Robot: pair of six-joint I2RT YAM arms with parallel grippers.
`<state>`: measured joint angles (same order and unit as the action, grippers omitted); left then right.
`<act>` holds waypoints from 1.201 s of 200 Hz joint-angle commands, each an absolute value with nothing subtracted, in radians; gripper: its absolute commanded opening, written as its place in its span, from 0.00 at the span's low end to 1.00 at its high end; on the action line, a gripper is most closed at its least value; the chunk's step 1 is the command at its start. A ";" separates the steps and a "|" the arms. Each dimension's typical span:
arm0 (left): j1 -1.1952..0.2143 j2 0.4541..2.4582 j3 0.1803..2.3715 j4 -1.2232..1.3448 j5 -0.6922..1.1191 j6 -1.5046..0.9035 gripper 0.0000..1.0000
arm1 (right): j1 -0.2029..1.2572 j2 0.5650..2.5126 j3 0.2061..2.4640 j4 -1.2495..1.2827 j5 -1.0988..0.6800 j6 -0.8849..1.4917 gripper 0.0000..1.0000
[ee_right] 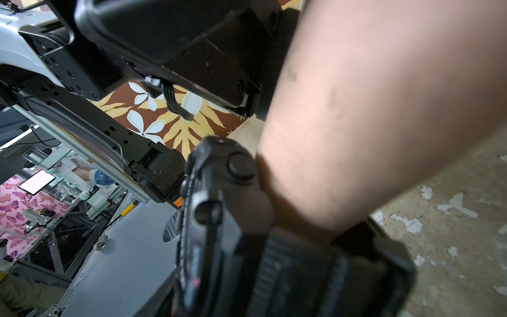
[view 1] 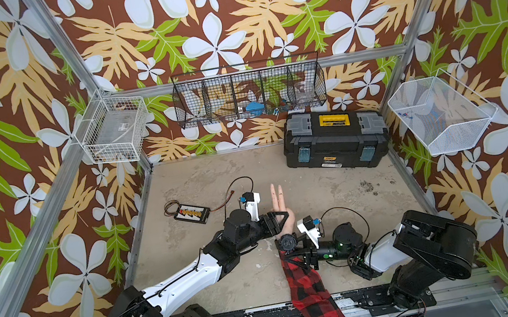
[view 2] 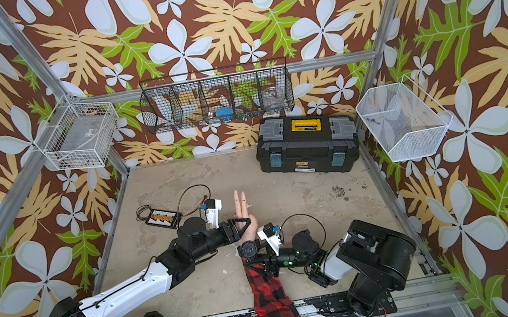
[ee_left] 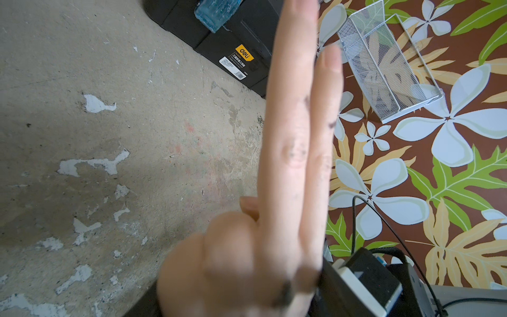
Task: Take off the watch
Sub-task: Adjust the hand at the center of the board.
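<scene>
The left claw (view 1: 282, 221) is clamped across the palm of a pale hand (view 1: 287, 227) whose two straight fingers point toward 12 o'clock. In the left wrist view those fingers (ee_left: 290, 142) rise blurred right in front of the lens.

The right claw (view 1: 297, 253) comes in from 3 o'clock and sits against the wrist at the watch (view 1: 287, 242). Its jaws straddle the strap area, but I cannot tell whether they pinch it or only stand around it. The watch is strapped on the wrist just above a red-and-black plaid sleeve (view 1: 306, 284), a little toward 6 o'clock from the tabletop's middle. Its chunky black case (ee_right: 219, 192) looms in the lower middle of the right wrist view.

The tabletop (view 1: 213, 177) is worn beige with chipped white patches. A black toolbox (view 1: 336, 143) stands at 1 o'clock and a small wired board (view 1: 192, 212) lies at 9 o'clock. The walls carry brown floral paper and hold a black wire basket (view 1: 249, 91) and two white ones (view 1: 115, 132) (view 1: 442, 113).
</scene>
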<state>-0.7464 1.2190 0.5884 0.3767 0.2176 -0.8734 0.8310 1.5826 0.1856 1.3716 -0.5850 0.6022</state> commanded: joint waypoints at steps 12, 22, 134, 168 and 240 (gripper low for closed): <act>-0.742 1.198 0.591 0.498 0.234 -0.920 0.22 | 0.837 1.603 0.196 1.439 -0.634 0.618 0.57; -0.742 1.194 0.588 0.495 0.231 -0.920 0.21 | 0.836 1.599 0.196 1.439 -0.630 0.618 0.55; -0.651 1.147 0.624 0.283 0.178 -0.799 0.70 | 0.839 1.256 0.251 0.802 -0.397 0.522 0.24; -0.598 1.125 0.687 0.145 0.174 -0.672 0.82 | 0.851 1.172 0.286 0.572 -0.295 0.506 0.21; -0.451 1.087 0.779 -0.117 0.164 -0.435 0.83 | 0.917 1.189 0.480 0.022 0.147 0.601 0.12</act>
<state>-0.4873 1.0958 0.7597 0.0040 0.1684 -0.5583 0.8963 1.1706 0.4248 0.2420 -0.0849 0.5632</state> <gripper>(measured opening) 0.831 0.334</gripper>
